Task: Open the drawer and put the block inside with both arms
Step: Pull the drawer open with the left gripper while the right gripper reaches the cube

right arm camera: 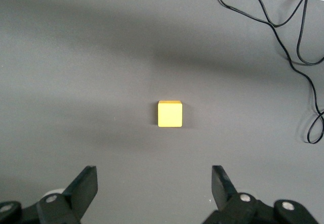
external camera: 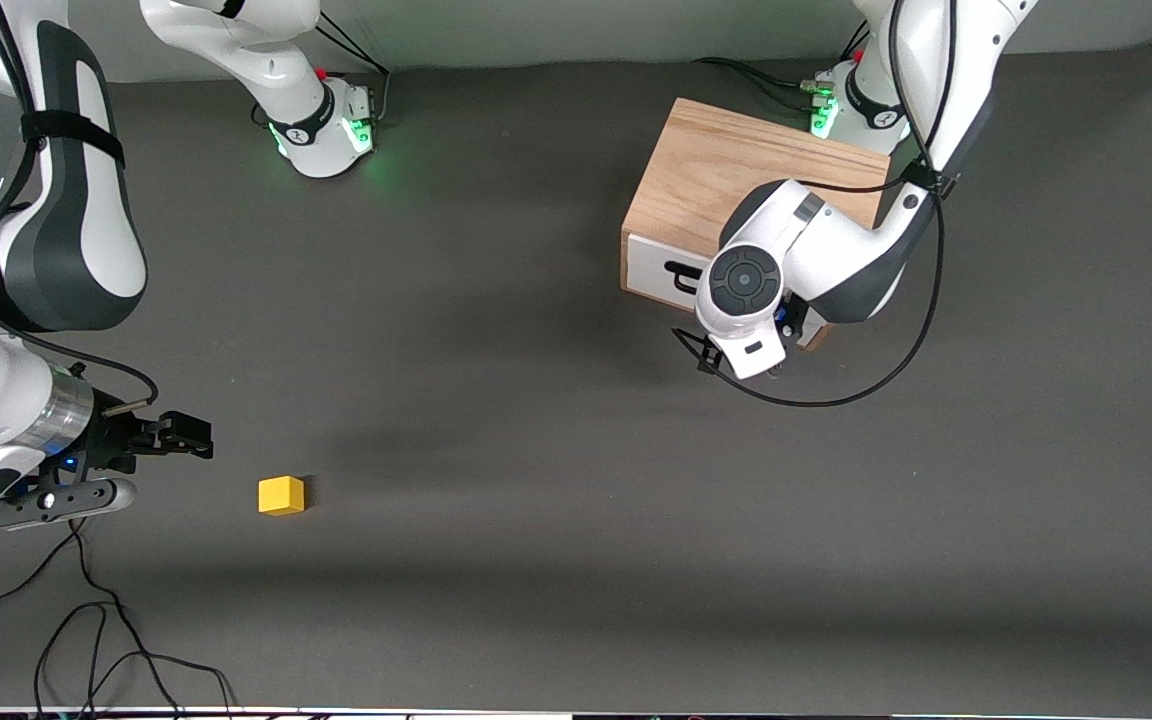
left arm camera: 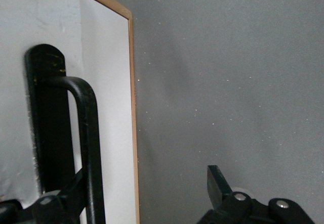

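The drawer (external camera: 654, 264) is shut, its white front flush with the light-wood cabinet (external camera: 726, 170) at the left arm's end of the table. My left gripper (left arm camera: 147, 196) is open in front of the drawer. The black wire handle (left arm camera: 87, 133) stands between its fingers, close to one of them. In the front view the left arm's hand (external camera: 744, 300) hides those fingers. The yellow block (external camera: 281, 495) lies on the table near the right arm's end. My right gripper (external camera: 186, 438) is open and empty high above the table, not touching the block.
Loose black cables (external camera: 86, 640) lie on the table nearer to the front camera than the right gripper; they also show in the right wrist view (right arm camera: 298, 32). A cable (external camera: 876, 380) loops from the left arm beside the cabinet. The dark grey table (external camera: 536, 400) stretches between block and cabinet.
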Tool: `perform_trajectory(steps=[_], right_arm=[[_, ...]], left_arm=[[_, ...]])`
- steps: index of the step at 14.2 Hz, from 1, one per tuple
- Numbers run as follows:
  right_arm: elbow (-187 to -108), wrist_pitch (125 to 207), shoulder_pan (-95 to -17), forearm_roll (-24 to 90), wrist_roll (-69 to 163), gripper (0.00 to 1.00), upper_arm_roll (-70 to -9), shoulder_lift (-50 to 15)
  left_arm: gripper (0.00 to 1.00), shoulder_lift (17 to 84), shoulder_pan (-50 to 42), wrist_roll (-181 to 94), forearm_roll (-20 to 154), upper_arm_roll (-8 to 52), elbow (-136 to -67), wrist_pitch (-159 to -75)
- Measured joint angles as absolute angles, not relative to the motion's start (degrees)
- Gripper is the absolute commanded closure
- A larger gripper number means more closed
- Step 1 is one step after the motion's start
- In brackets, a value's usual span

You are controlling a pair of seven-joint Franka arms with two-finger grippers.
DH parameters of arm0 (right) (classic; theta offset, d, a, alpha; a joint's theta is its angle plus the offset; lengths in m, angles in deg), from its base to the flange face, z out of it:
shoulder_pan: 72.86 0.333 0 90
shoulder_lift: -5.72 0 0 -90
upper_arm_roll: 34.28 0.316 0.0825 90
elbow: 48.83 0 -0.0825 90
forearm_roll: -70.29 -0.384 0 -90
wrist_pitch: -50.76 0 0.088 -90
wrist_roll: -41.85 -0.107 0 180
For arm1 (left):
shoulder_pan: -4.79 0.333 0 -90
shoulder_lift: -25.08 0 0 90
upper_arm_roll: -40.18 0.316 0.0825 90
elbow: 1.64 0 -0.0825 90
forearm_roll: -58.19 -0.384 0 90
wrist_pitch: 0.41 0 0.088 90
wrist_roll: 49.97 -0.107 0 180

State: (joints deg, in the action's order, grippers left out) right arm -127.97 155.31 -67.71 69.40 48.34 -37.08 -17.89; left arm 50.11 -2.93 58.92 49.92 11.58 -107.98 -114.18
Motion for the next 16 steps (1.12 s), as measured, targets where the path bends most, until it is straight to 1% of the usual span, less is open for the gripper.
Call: perform_trajectory(steps=[7, 9, 13, 16], right_arm=[[-130.0, 155.7, -67.9, 68.7, 48.3, 0.00, -37.6, -17.9], [-131.3, 157.7, -68.0, 68.7, 48.3, 0.00, -37.6, -18.1], [-133.6, 163.6, -68.0, 68.7, 48.3, 0.00, -37.6, -21.9], [-133.6, 166.7, -68.0, 68.7, 48.3, 0.00, -37.6, -24.9]], left_arm=[[0.00, 55.4, -3.6, 59.1, 46.8, 11.6, -100.6, -114.7], [0.00, 56.9, -3.9, 59.3, 45.8, 11.6, -98.2, -114.8], [0.00, 60.1, -4.2, 59.4, 44.5, 11.7, -92.5, -115.1], [0.00, 61.4, -4.7, 60.8, 42.9, 11.7, -91.1, -114.4]])
